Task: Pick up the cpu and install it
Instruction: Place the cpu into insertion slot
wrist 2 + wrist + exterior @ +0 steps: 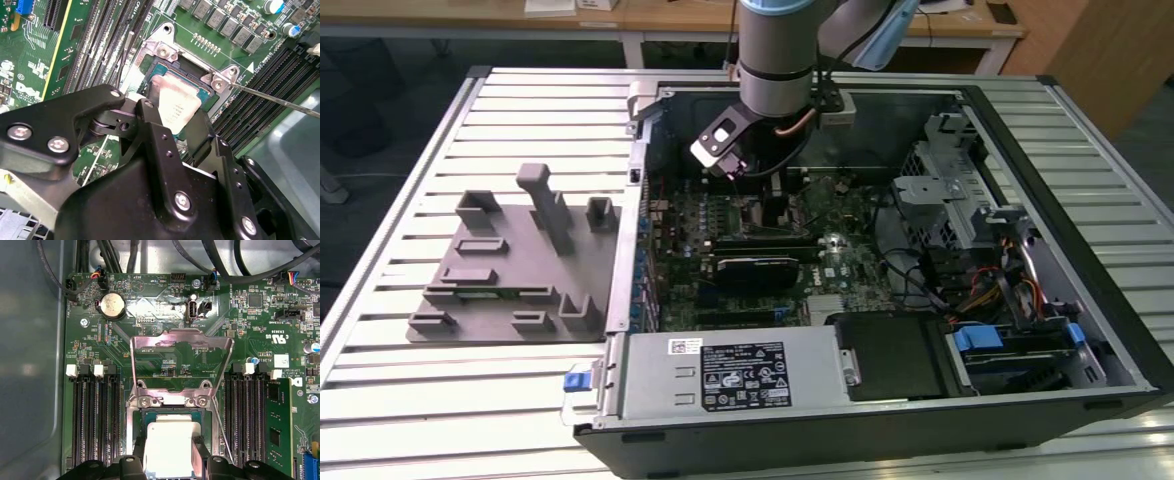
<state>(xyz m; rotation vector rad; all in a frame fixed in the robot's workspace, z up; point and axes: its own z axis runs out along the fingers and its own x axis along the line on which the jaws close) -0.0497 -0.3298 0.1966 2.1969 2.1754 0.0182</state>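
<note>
Straddling the cpu [172, 435] at two opposite edges, the gripper [169, 455] has its fingers open around it, within the open socket [131, 430] frame on the motherboard [150, 305]. Installing seems underway; seating likely calls for keeping the chip level and square.

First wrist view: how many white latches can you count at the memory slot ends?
4. Two latches lie to one side of the cpu, two to the other. The slots' other ends are hidden, so more are possible.
</note>
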